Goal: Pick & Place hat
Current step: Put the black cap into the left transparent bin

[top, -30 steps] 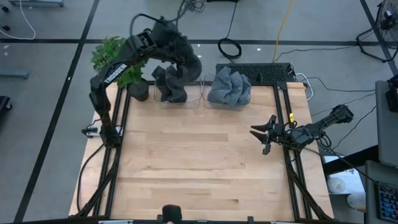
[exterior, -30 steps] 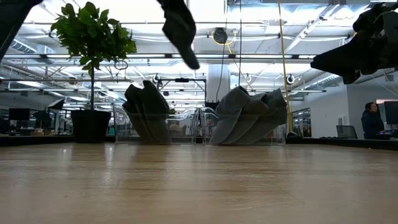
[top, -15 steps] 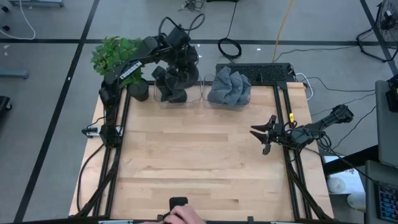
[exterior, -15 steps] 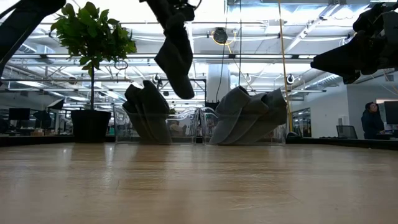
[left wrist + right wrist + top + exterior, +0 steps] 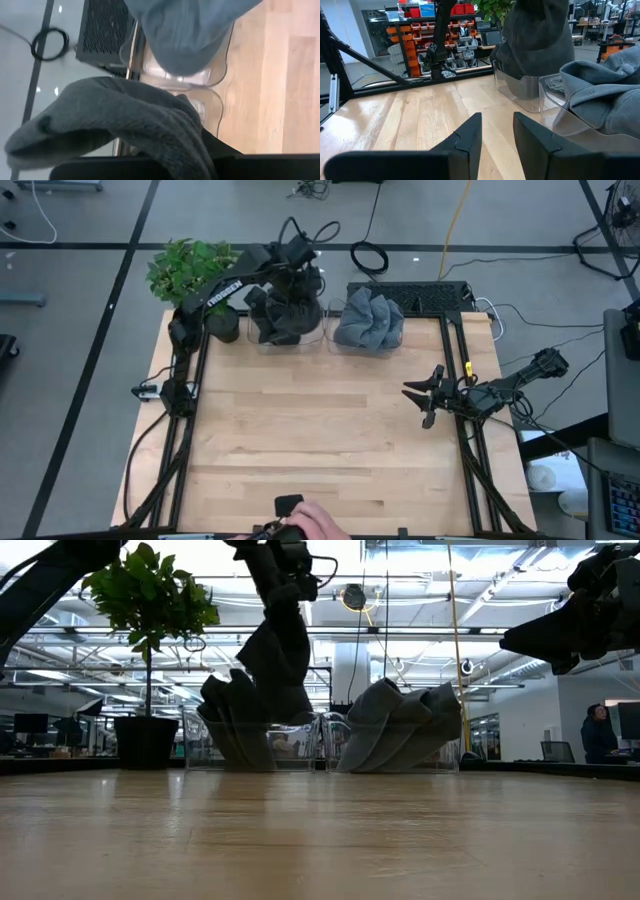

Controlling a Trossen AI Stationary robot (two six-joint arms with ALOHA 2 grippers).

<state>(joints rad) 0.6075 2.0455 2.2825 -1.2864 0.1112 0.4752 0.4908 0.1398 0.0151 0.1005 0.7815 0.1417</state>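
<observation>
High view, from the left edge of the pale wooden tabletop (image 5: 320,440): a leafy green plant (image 5: 185,265) in a dark pot stands at the far left corner. Just beside it, at the far edge, a clear plastic bin (image 5: 285,335) holds soft, crumpled dark grey hats. The left arm reaches in a long bend from the left edge to above this bin, and the left gripper (image 5: 295,265) is clamped shut on a dark grey hat (image 5: 275,655) of limp fabric, which hangs down with its lower end at the pile in the bin. Next along the far edge, a second clear bin (image 5: 400,755) carries folded lighter blue-grey hats (image 5: 370,320). At the right edge the right arm lies low and stretched inward, and the right gripper (image 5: 425,402) is partly open, holding nothing
</observation>
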